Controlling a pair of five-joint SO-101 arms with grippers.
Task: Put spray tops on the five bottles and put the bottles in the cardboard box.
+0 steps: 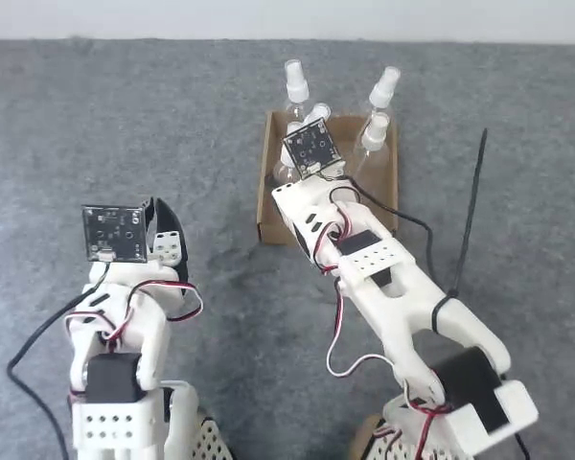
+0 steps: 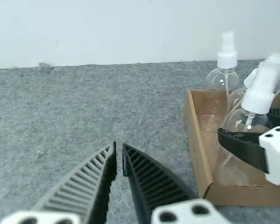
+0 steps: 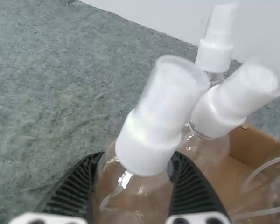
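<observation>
Claw on my right arm [image 3: 135,186] is pinching a clear plastic bottle with a white spray top [image 3: 147,140]; I see its black ribbed fingers [image 3: 72,191] pressed against both sides of the bottle's body, just under the shoulder. The bottle leans in the grip, its top tipped away from upright, and it sits at the left side of the shallow brown cardboard box [image 1: 264,196]. I cannot tell whether its base touches the box floor. Just beside it a second capped clear bottle [image 3: 233,105] leans too, the two tops close together. A third capped clear bottle [image 3: 214,44] stands upright at the box's far end; whether that one is inside the box or just behind its wall I cannot tell. On the high view a fourth capped clear bottle [image 1: 375,134] and a fifth capped clear bottle [image 1: 385,88] stand at the box's right side, toward its far end. Claw on my left arm [image 2: 119,154] is pressed together on nothing, with only a sliver between the tips. It hangs above the grey felt counter [image 1: 125,125], well apart from the box and to its left
</observation>
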